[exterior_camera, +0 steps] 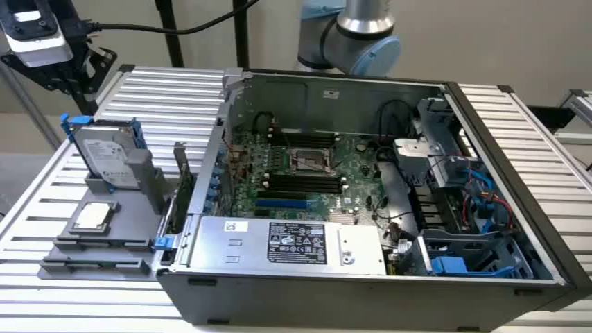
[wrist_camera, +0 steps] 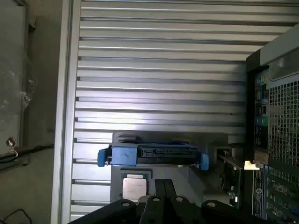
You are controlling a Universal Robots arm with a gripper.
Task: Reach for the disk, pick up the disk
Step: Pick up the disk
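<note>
Disk [exterior_camera: 107,154] stands on edge in a grey holder [exterior_camera: 138,182] on the bench [exterior_camera: 28,229], at the exterior view's left of the computer case [exterior_camera: 370,284]; the end effector [exterior_camera: 65,73] hangs above it, apart. Wrist view: centre over the blue-framed top edge and descend squarely. The end effector is closed, not spread.

Table [wrist_camera: 159,70]: silver ribbed aluminium slats, running crosswise past the gripper [wrist_camera: 164,183], whose fingers sit pressed together. Grey holder block [wrist_camera: 198,179] rests flat on the slats, under and just beyond the fingertips. Open black computer case [wrist_camera: 275,116] also stands on the slats, off to one side of the fingers and just beside the holder. Past the holder, away from the fingertips, the slats run on to the table's edge. In the exterior view the holder sits toward that view's left and the case toward its right.
</note>
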